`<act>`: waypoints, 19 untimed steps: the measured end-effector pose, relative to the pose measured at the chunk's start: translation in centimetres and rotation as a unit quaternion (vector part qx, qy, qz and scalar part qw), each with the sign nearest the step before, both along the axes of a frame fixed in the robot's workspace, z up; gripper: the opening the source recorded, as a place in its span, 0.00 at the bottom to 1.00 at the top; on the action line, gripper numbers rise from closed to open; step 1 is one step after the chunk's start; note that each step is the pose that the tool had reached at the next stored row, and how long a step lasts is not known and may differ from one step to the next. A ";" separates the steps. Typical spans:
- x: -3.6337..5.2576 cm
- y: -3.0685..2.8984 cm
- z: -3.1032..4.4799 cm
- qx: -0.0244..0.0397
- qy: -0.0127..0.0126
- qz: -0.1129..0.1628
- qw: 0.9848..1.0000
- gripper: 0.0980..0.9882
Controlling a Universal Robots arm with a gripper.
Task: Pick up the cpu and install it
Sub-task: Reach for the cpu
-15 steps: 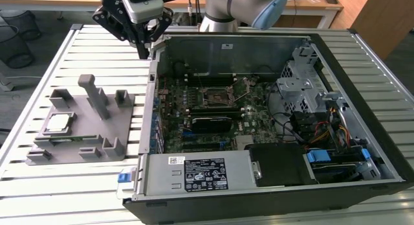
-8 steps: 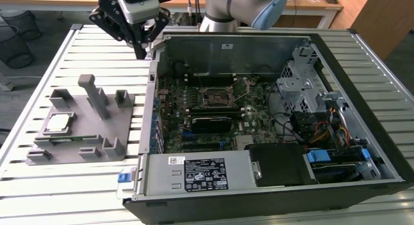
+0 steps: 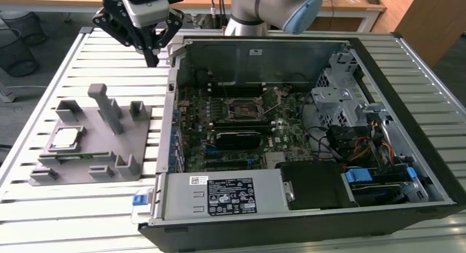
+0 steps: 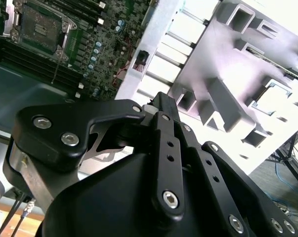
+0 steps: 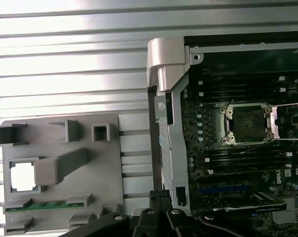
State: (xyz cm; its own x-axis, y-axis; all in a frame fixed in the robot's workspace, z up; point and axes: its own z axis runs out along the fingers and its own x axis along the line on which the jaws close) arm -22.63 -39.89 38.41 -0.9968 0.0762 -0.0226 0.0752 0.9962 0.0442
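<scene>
the cpu (image 3: 67,138) lies flat, silver top up, in a square pocket of the grey fixture tray (image 3: 109,155) on the slatted table (image 3: 102,51). it is well apart from the fingers (image 3: 152,56), and nothing touches it. a tall slanted grey post (image 3: 109,108) rises from the tray just beside the pocket. in the first wrist view a green circuit strip (image 5: 40,206) sits in a slot of the tray near the cpu. the fingers are pressed together at their tips, pinching nothing. they hang above the table near a corner of the open computer case (image 3: 407,127). the motherboard socket (image 3: 244,108) lies inside the case, beyond the case wall from the fingers.
</scene>
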 end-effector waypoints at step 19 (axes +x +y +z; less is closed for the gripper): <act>-1.89 0.00 -0.17 0.000 0.000 0.000 1.000 0.01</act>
